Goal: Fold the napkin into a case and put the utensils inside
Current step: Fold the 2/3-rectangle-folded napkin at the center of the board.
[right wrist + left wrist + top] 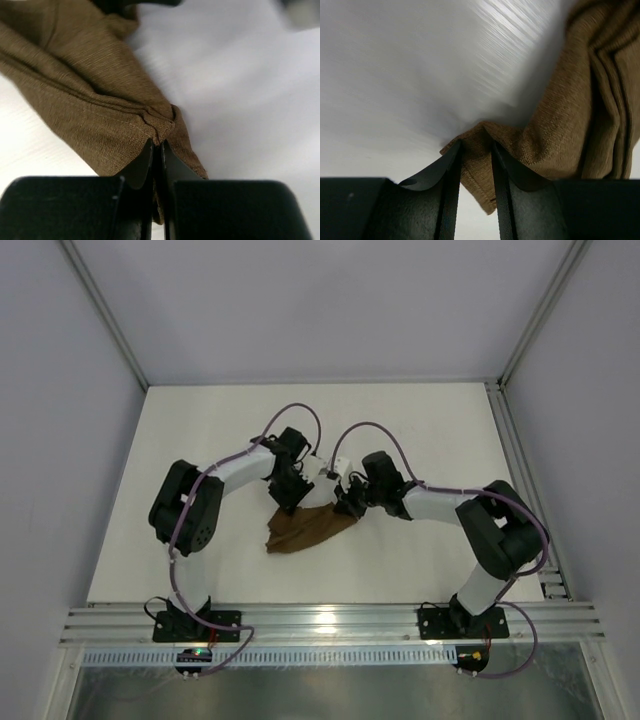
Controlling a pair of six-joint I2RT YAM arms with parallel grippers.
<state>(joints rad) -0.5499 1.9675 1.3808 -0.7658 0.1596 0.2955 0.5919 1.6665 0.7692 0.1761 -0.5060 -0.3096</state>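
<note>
The napkin (305, 530) is a dark brown cloth, bunched and creased near the middle of the white table, stretched between my two grippers. My left gripper (292, 502) is at its upper left corner. In the left wrist view the jaws (476, 145) stand apart with that corner of the napkin (570, 110) lying loosely between them, bare table showing in the gap. My right gripper (345, 508) is at the cloth's upper right end. Its jaws (157, 142) are pinched tight on a gathered fold of the napkin (75, 90). No case and no utensils are in view.
The white table (200, 440) is bounded by grey enclosure walls. A metal rail (330, 625) runs along the near edge by the arm bases, and another rail (512, 450) runs down the right side. Both forearms converge over the table's middle.
</note>
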